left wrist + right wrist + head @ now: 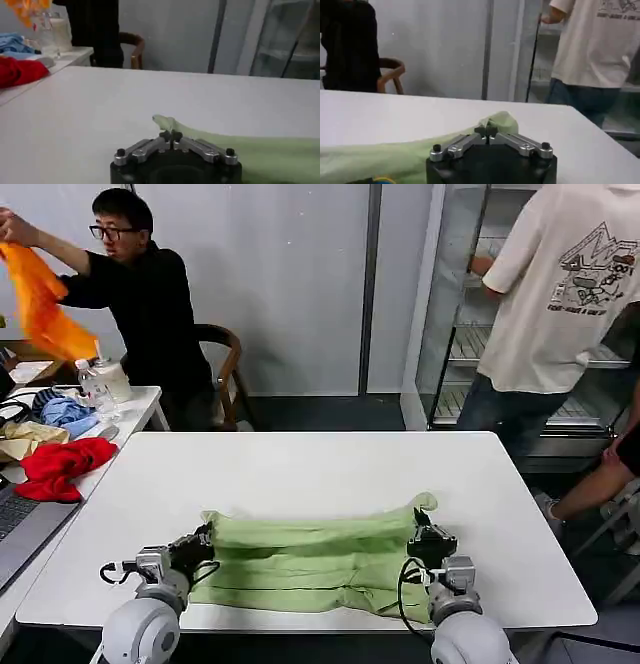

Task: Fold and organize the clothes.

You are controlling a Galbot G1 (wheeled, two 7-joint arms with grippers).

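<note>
We see the shirt (pixel 312 564) lying folded on the table's (pixel 300 474) near half, long axis running 9 to 3 o'clock. Our left gripper (pixel 205 546) pinches its 9 o'clock end and our right gripper (pixel 430 536) its 3 o'clock end, fingers pressed together on cloth. No writing shows on it.

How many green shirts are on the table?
1 that I can tell: the shirt lies folded along the table's near edge, the left gripper and right gripper shut on its ends. Another could be hidden in its folds.
</note>
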